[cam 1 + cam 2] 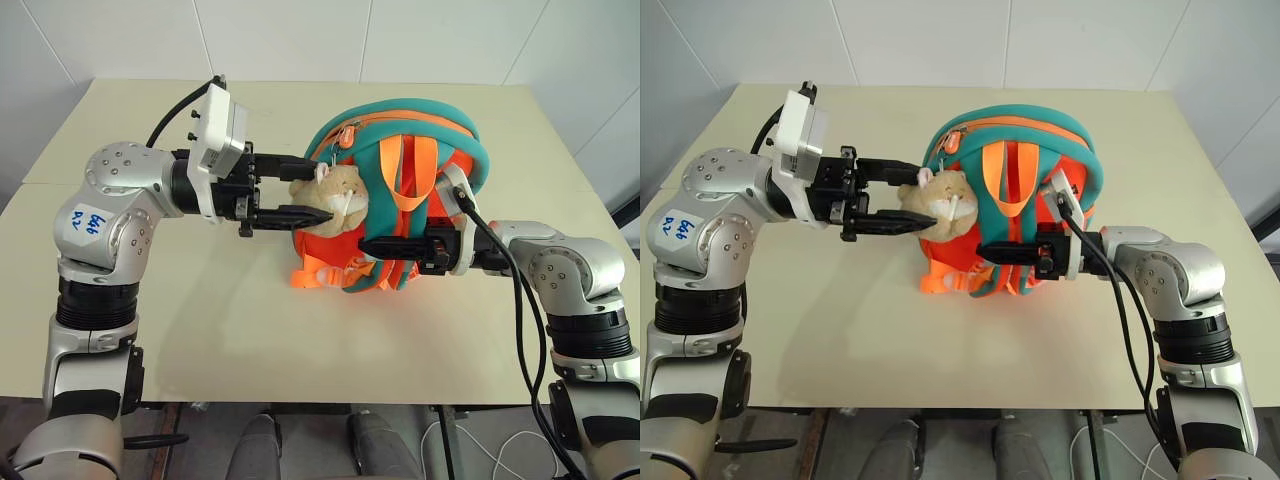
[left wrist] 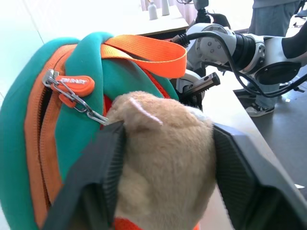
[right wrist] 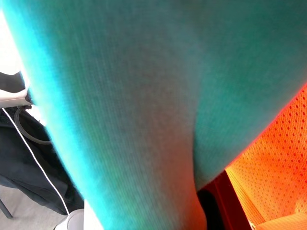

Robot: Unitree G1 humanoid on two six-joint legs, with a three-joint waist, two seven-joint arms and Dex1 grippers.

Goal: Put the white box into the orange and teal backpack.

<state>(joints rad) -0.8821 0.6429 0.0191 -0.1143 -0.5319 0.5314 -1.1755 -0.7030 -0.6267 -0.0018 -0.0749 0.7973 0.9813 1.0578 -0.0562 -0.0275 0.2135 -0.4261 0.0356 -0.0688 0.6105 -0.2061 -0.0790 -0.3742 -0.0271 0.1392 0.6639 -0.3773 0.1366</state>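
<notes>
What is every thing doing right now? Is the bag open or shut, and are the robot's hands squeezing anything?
orange and teal backpack: on the table, between both grippers.
zip: looks closed, pull at its end.
plush bear: hanging on the backpack, squeezed on both sides.
left gripper: jaws shut on the plush bear.
right gripper: jaws shut, against the backpack's teal straps.

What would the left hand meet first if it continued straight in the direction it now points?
The tan plush bear on the orange and teal backpack. The left hand already has a finger on each side of the bear.
</notes>
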